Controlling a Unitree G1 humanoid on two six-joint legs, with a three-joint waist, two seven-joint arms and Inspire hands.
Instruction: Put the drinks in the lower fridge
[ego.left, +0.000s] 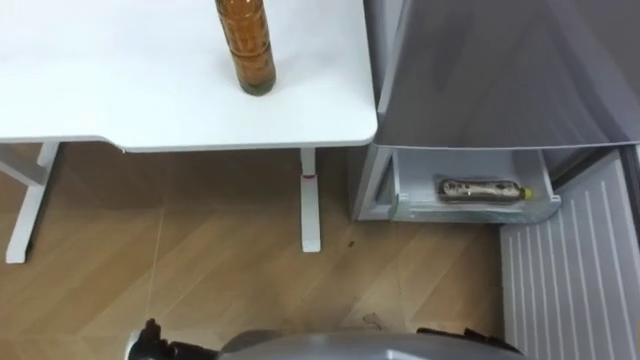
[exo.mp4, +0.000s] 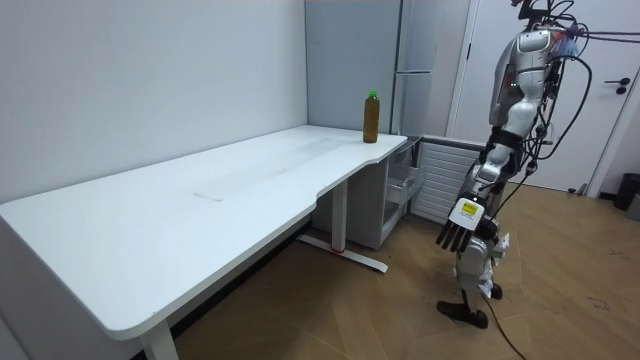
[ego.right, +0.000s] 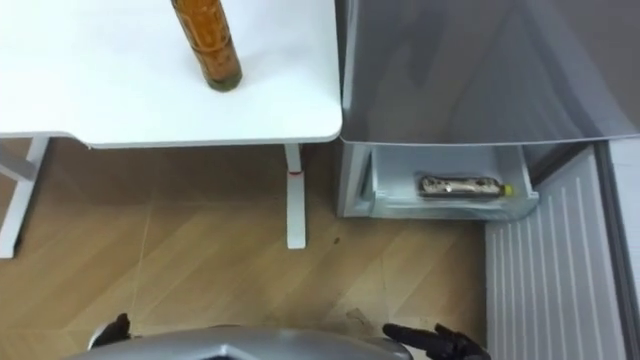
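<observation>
A brown drink bottle (ego.left: 246, 45) with a green cap stands upright on the white table (ego.left: 120, 90), near its right end. A second bottle (ego.left: 483, 189) lies on its side in the open lower fridge drawer (ego.left: 400, 190), to the right of the table. I stand on the wooden floor a step back from both. In the room view my left hand (exo.mp4: 455, 226) hangs at my side with straight fingers, holding nothing. At the bottom edge of the right eye view my right hand (ego.right: 436, 342) shows dark, stretched-out fingers, also holding nothing.
The grey fridge (ego.left: 480, 70) stands right against the table's end. Its lower door (ego.left: 570, 280) is swung open toward me on the right, ribbed inner side facing the drawer. A white table leg (ego.left: 310, 200) stands to the left of the drawer.
</observation>
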